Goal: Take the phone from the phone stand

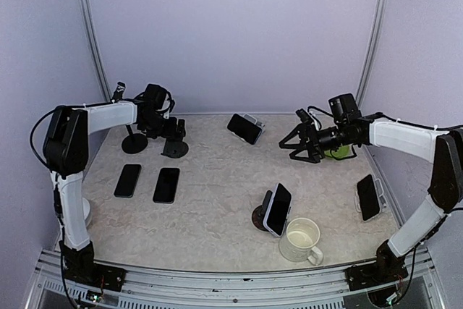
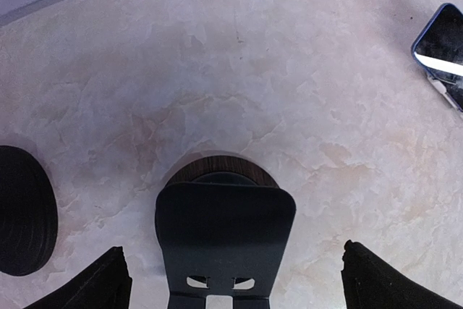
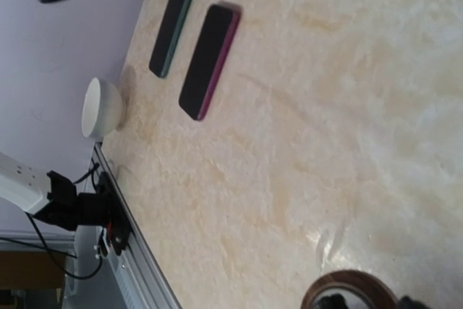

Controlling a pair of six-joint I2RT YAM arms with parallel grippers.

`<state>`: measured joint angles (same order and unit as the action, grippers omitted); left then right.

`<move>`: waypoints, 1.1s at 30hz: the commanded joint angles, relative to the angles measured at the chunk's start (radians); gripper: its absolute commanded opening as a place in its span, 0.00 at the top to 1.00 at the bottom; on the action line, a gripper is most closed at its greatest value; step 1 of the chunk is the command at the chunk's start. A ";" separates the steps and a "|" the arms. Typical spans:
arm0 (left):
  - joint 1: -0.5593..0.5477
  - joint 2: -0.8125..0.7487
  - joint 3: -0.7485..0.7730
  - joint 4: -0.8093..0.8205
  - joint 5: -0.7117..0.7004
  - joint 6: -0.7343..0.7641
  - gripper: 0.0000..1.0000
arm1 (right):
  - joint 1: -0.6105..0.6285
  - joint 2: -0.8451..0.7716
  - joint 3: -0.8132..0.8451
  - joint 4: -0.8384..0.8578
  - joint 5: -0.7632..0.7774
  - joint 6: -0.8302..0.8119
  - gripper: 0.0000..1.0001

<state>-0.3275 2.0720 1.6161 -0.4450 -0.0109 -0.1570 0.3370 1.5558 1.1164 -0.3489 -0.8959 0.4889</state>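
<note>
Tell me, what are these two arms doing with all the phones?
They are not holding any phones right now. Two phones lie flat on the left. The left fingers hang open above an empty stand, holding nothing. The right fingers, open too, hover over the table. Three more phones sit on stands: back, front and right.

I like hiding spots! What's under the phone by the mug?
A dark stand holds up the phone beside the mug; only its round base and part of its upright back peek out. The part touching the phone is covered.
</note>
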 commanded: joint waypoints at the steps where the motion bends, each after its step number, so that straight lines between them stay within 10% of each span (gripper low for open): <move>1: -0.028 -0.126 -0.048 0.000 0.053 0.018 0.01 | -0.010 -0.027 -0.047 0.031 -0.020 -0.051 0.01; 15: -0.381 -0.422 -0.487 0.242 0.273 0.094 0.01 | -0.010 -0.091 -0.200 0.067 -0.017 -0.053 0.05; 33: -0.760 -0.301 -0.829 0.858 0.075 0.135 0.01 | -0.010 -0.162 -0.291 0.068 -0.048 0.004 0.05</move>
<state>-1.0588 1.7103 0.7967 0.2264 0.1139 -0.0406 0.3370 1.4212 0.8310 -0.2829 -0.9211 0.4831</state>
